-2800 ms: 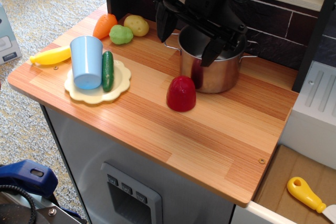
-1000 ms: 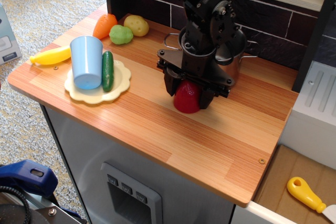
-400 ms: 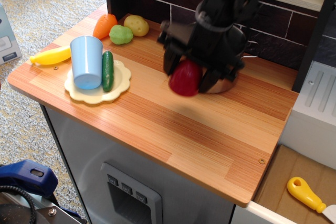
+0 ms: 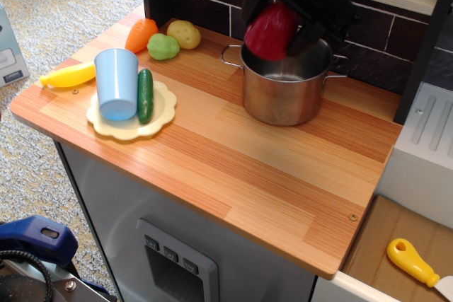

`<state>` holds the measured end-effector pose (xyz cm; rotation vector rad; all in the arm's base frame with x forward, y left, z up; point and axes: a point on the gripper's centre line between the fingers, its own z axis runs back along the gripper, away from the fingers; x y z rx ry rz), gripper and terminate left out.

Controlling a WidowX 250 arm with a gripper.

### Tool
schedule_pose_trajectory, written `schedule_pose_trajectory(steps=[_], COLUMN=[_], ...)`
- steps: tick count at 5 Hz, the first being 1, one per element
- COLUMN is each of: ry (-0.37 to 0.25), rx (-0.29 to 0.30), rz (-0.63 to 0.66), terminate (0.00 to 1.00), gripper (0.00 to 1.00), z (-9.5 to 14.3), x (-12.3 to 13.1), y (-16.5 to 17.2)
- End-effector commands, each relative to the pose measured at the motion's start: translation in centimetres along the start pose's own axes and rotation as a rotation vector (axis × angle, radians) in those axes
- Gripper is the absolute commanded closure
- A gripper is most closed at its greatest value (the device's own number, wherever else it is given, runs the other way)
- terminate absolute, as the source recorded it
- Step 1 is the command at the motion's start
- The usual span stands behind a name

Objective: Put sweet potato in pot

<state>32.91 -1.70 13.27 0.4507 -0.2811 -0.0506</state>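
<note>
My black gripper [image 4: 277,30] is shut on the glossy dark-red sweet potato [image 4: 271,31] and holds it in the air above the left part of the pot's opening. The shiny steel pot [image 4: 283,97] with two loop handles stands at the back of the wooden counter [image 4: 233,167]. The pot's inside shows as bare metal below the sweet potato. The arm's upper part runs out of the top of the frame.
A light-blue cup [image 4: 117,83] and a green cucumber [image 4: 145,95] lie on a pale yellow plate [image 4: 164,114] at the left. A yellow banana [image 4: 69,75], orange carrot [image 4: 141,33], green fruit [image 4: 163,47] and tan potato [image 4: 184,33] sit at the back left. A dark tiled wall stands behind the pot.
My gripper closed on the sweet potato on the counter in front of the pot, lifted it, and carried it up and back to above the pot.
</note>
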Motion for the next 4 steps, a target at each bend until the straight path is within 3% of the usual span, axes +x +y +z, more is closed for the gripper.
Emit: schedule_pose_trajectory(steps=[1, 2, 3, 4], ry=[-0.178, -0.199, -0.2, -0.2], rx=[-0.038, -0.094, -0.119, -0.119], rz=[-0.033, -0.028, -0.029, -0.029], terminate=[0.0, 0.0, 0.0, 1.0], gripper=[1.0, 0.0, 0.0, 0.0], z=[0.4, -0.5, -0.7, -0.7], x=[3.0, 2.8, 2.6, 2.6], y=[1.1, 1.0, 0.9, 0.9])
